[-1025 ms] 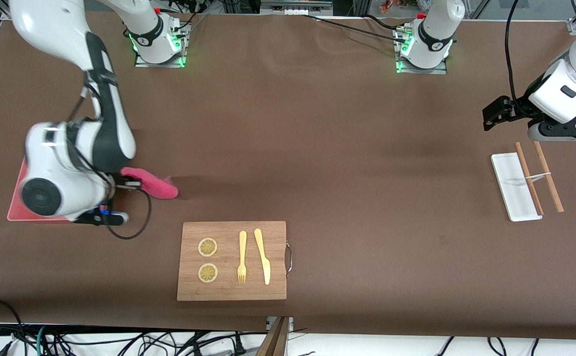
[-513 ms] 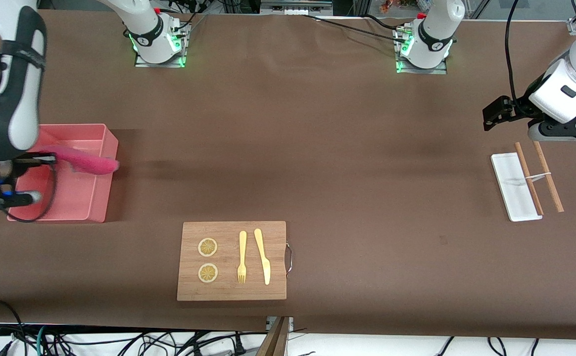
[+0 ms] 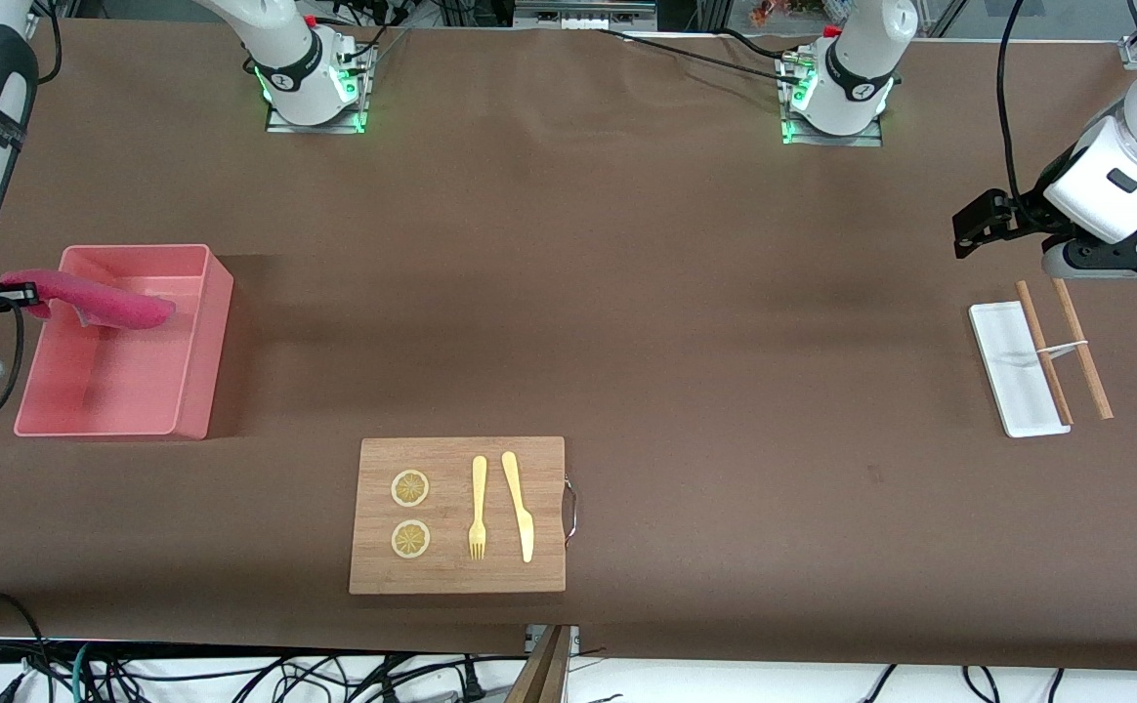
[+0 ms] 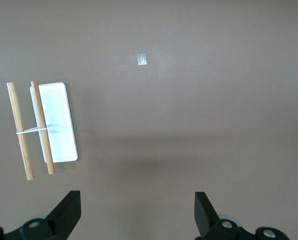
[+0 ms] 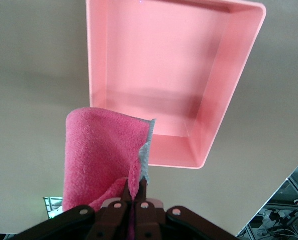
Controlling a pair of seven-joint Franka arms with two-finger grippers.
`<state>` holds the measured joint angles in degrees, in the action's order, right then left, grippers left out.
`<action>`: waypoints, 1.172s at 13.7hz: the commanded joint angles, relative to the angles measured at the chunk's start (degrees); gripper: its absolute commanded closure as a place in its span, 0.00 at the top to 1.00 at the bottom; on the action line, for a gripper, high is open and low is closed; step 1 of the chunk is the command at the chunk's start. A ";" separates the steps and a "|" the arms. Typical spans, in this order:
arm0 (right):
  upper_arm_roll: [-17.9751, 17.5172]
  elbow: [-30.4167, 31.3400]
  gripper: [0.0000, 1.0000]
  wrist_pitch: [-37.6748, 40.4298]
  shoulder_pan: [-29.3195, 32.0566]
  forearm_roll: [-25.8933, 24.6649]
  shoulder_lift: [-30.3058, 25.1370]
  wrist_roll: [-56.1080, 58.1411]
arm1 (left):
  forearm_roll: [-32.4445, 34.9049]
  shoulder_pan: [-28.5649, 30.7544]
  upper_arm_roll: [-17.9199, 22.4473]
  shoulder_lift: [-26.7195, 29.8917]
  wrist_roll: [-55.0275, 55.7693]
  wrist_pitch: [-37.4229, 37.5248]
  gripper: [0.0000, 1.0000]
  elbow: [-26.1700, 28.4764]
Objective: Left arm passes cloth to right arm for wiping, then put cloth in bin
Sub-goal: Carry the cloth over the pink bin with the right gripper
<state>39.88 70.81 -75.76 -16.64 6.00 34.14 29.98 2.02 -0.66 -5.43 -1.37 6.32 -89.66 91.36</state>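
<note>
The magenta-pink cloth (image 3: 105,302) hangs in the air over the salmon-pink bin (image 3: 207,342), which stands at the right arm's end of the table. My right gripper (image 3: 26,291) is shut on one end of the cloth, above the bin's outer rim. In the right wrist view the cloth (image 5: 101,150) droops from the shut right gripper (image 5: 135,187), with the empty bin (image 5: 164,55) below. My left gripper (image 3: 965,232) waits open and empty above the table at the left arm's end. The left wrist view shows the left gripper (image 4: 138,200) with its fingers wide apart over bare table.
A wooden board (image 3: 458,576) with two lemon slices, a fork (image 3: 478,508) and a knife (image 3: 519,506) lies near the front edge. A small flat white tray (image 3: 1013,371) with two wooden sticks (image 3: 1081,347) across it sits below the left gripper.
The right arm has swung toward its end of the table with the cloth, from beside the bin to over it, uncovering the bin. The left arm has not moved.
</note>
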 commanded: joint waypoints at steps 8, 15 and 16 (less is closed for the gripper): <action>-2.87 9.95 0.00 -14.74 3.97 -1.17 2.33 3.50 | 0.18 -0.13 -0.90 -0.92 -0.52 0.98 1.00 -1.97; -9.38 21.37 0.00 -34.61 7.23 -0.64 2.59 2.63 | 0.18 -0.13 -0.90 -0.92 -0.43 0.98 1.00 -1.97; -9.91 22.17 0.45 -35.93 7.58 -0.38 2.59 2.54 | 0.18 -0.13 -0.90 -0.92 -0.43 0.98 1.00 -1.97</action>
<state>31.74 90.00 -108.55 -10.05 5.90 38.19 32.71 2.02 -0.71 -6.24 -1.37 6.32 -89.66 91.22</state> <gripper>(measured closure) 0.974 0.000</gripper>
